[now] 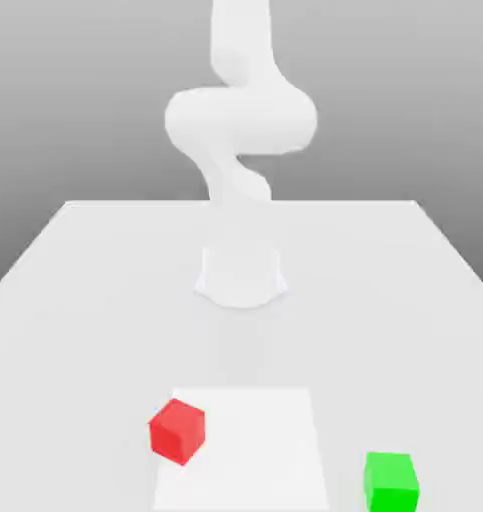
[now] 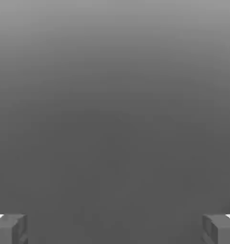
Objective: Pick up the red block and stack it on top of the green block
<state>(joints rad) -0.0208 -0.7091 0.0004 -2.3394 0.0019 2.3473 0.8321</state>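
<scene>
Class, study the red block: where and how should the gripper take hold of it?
Probably from above, pads on two opposite upright faces of the red block. Its top looks uncovered, and it sits turned relative to the white square's edges, so the open gripper should likely turn to match.

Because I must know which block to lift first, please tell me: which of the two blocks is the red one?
The red block is the one towards the exterior view's left, overlapping the white square's edge; the other block is green.
</scene>
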